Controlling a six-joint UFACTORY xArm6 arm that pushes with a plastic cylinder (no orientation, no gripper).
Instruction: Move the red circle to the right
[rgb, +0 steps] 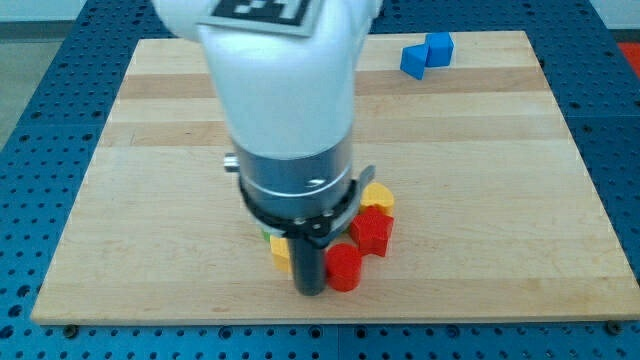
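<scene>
The red circle (344, 267) lies near the board's bottom edge, a little right of centre. My tip (309, 291) stands just to its left, touching or almost touching it. A second red block (373, 231), with a notched outline, sits just up and right of the circle. A yellow block (379, 196) lies above that one. Another yellow block (280, 252) pokes out left of the rod, and a sliver of green (262, 235) shows under the arm. The arm's white body hides whatever else lies behind it.
A blue block (427, 54) sits at the view's top right on the wooden board (500, 200). The board's bottom edge runs close below the red circle. A blue perforated table surrounds the board.
</scene>
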